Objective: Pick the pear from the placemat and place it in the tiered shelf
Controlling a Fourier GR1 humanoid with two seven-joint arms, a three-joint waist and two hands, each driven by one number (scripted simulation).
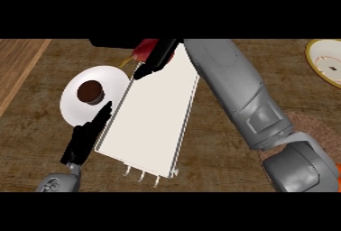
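The red pear [145, 48] with a thin stem shows at the top edge, mostly hidden by my right hand [158, 56], whose fingers curl round it. That hand hangs over the far end of the white tiered shelf [149, 122], seen from above as a long pale rectangle with wire legs at its near end. My right forearm crosses from the lower right to the top middle. The brown woven placemat [316, 131] lies at the right, partly behind the forearm. My left hand [86, 135] rests at the lower left beside the shelf, fingers straight.
A white plate [76, 108] with a dark brown round item [90, 91] sits left of the shelf, touching its edge. Another plate [326, 61] with a yellow rim shows at the top right. A lighter wooden strip [16, 67] runs along the left side.
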